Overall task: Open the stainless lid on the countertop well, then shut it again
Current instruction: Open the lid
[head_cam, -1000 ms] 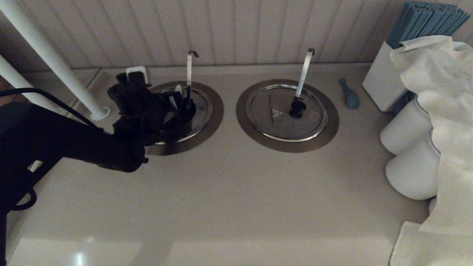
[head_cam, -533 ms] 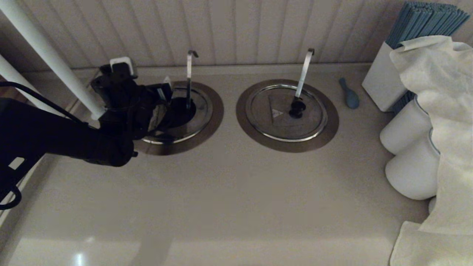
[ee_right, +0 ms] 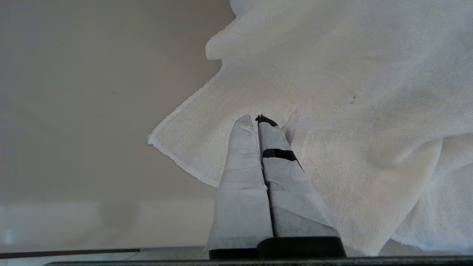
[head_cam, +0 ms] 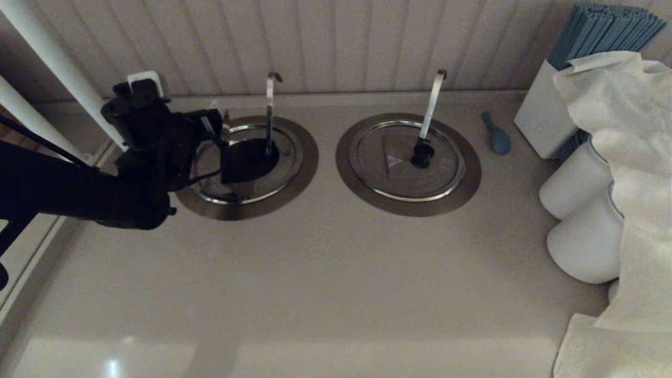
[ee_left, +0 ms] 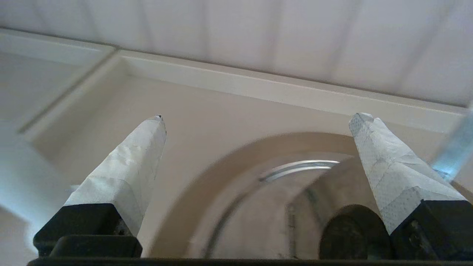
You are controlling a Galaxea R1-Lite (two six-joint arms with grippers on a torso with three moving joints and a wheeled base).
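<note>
The near half of the surface (head_cam: 325,294) is open, bare from the near edge up to the two wells. At the near right corner a white cloth (head_cam: 625,157) drapes over white containers (head_cam: 583,247). The right tool (ee_right: 258,120) hangs over that cloth, its two taped fingers pressed together with nothing between them.

Toward the far edge, on the left, sits the countertop well (head_cam: 299,173), ringed by a wide dull flange. The stainless lid is inside the ring, its black knob (ee_left: 351,232) in the left wrist view beside one fingertip. A dark patch shows near the thin grey hooked handle (head_cam: 269,105); whether the lid is fully seated cannot be told.

The left tool (head_cam: 216,119) hovers at the far left rim of that well. Its fingers (ee_left: 125,170) stand wide apart and grip nothing.

To the right, well apart, the twin lid (head_cam: 388,178) lies flat with its whiter handle (head_cam: 431,105). A blue spoon (head_cam: 496,134) lies beyond it, near a white box (head_cam: 541,121) at the far right corner.
</note>
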